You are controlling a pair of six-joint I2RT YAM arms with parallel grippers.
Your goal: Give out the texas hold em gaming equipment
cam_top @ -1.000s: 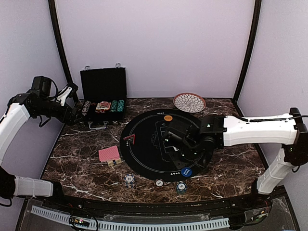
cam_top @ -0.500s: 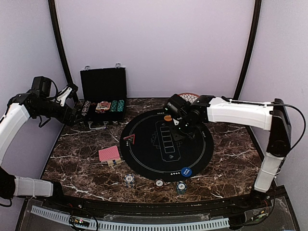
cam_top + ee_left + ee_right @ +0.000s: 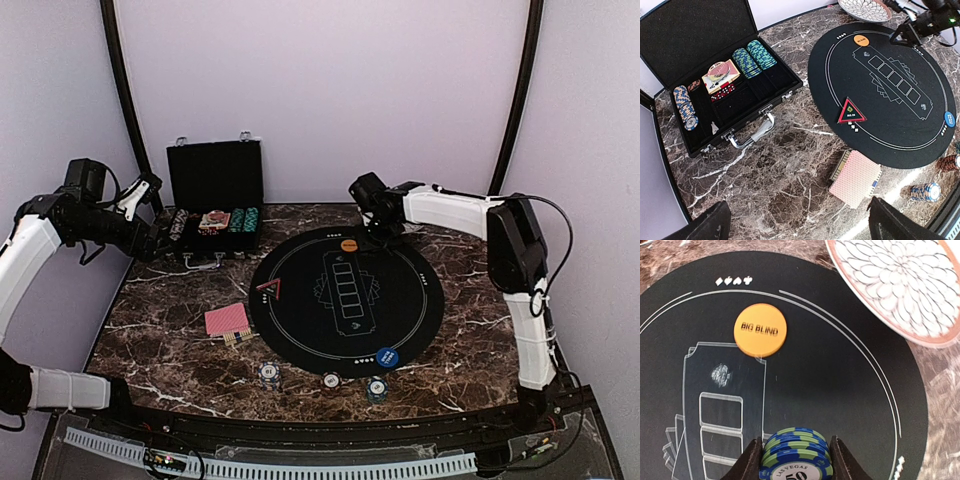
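Three marker buttons lie on the round black mat (image 3: 405, 300). An orange button (image 3: 760, 330) sits at its far edge and a blue button (image 3: 387, 357) at its near right edge. A red triangle marker (image 3: 852, 111) lies at its left edge, apex pointing inward across the mat, roughly toward the orange one.

Three short chip stacks (image 3: 331, 380) stand in a row on the marble worktop (image 3: 480, 320), just off the mat's near edge. A fourth, the held chip stack (image 3: 796, 471), is green and blue with its printed face toward the wrist camera. It is over the far part of the mat, just beside the orange button. The right fingers (image 3: 751, 460) are clamped on its rim from both sides. Whether it touches the mat cannot be told.

One pile of red-backed cards (image 3: 856, 177) lies face down just left of the mat, with pale card edges sticking out from under it. Its long axis runs roughly toward the mat.

Off the mat's far left the black case (image 3: 700, 30) stands open. It holds three rows of chips (image 3: 747, 61) on edge, each row running front to back, plus one more deck (image 3: 720, 76) and small red dice (image 3: 722, 93).

The left fingers (image 3: 700, 225) are spread wide apart, holding nothing, above the worktop left of the mat near the case. One patterned plate (image 3: 905, 285) sits just beyond the mat's far edge.
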